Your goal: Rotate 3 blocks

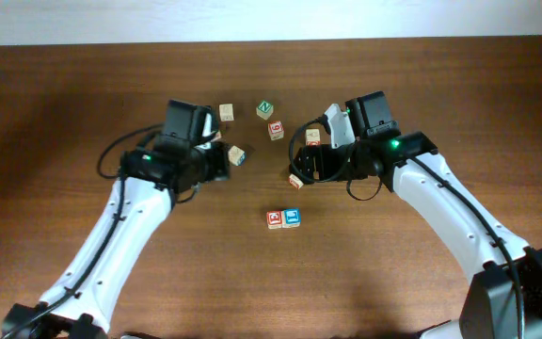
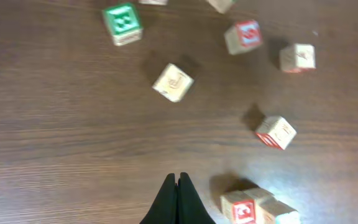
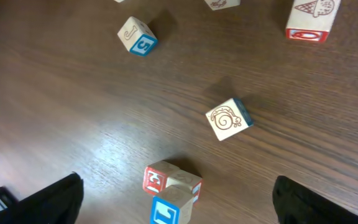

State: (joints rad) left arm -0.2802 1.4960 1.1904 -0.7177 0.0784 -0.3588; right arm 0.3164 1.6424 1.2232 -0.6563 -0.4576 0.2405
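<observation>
Jaws of the right gripper (image 3: 176, 180) stand wide, the snail block (image 3: 229, 119) at frame centre just above their gap (this arm is nearer); left gripper (image 2: 178, 182) is closed, empty.

Pale, matt wooden blocks (image 3: 229, 119) with painted red, green and blue faces, on a dark, smooth, faintly glossy wood-grain table (image 1: 64, 113).

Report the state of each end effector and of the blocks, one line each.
Left end effector, shut, holding nothing.
Right end effector, open, holding nothing.
Red and blue pair of blocks, touching side by side on the table.
Green block, resting alone, untouched.
Snail block, resting alone, untouched.
</observation>
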